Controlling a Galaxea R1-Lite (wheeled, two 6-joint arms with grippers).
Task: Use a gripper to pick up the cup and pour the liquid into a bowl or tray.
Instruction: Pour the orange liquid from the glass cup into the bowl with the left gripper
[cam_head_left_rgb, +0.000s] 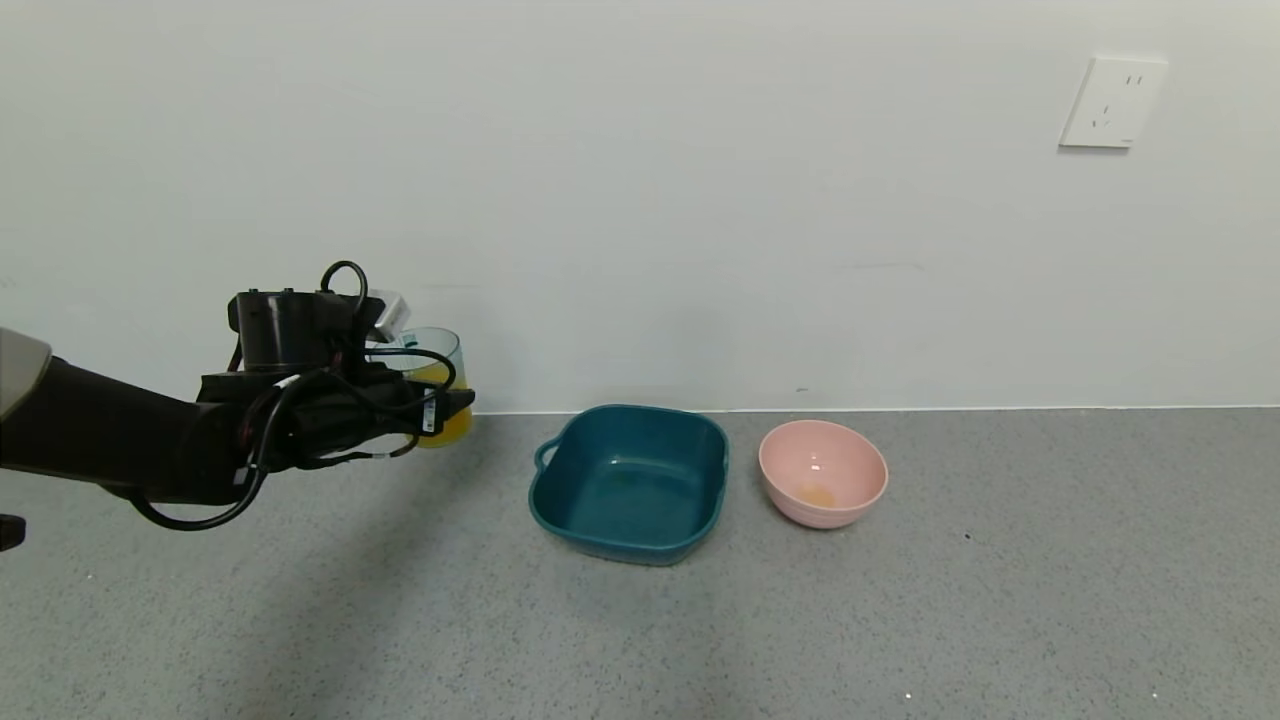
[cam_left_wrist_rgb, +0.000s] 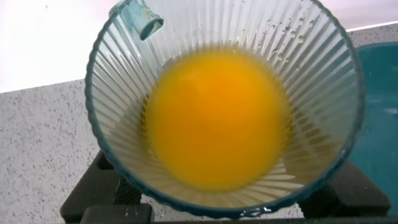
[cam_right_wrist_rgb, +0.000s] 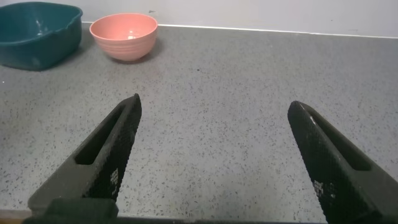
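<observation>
Head view shows the left pincer (cam_head_left_rgb: 440, 405) far on the left, up in the air over the counter (cam_head_left_rgb: 900, 620). It is closed tight on the cup (cam_head_left_rgb: 432, 362) – the cup is off the counter and stands nearly straight up. The left wrist view looks right down into the cup (cam_left_wrist_rgb: 224, 106). You can see the ribs in its clear sides, and the orange-yellow liquid (cam_left_wrist_rgb: 217, 118) fills the bottom part. None has spilled.

Next along, to the right of the cup and lower down, sits the teal tray (cam_head_left_rgb: 560, 505) on the counter. It has a little handle on its left side, and it looks empty. The cup is near it but not over it yet.

Just beside the tray, further right, is the pink bowl (cam_head_left_rgb: 850, 470). It has a small yellow spot at the bottom.

The right pincer (cam_right_wrist_rgb: 211, 155) does not show in the head view. Its own wrist view shows its two fingers spread wide with nothing between them, high over bare counter, well apart from the dishes.

So the picking up looks done – the carrying is the step now. I think the next move is to bring the cup sideways until it is above the tray, then tip it slowly toward the middle so the juice lands inside.
</observation>
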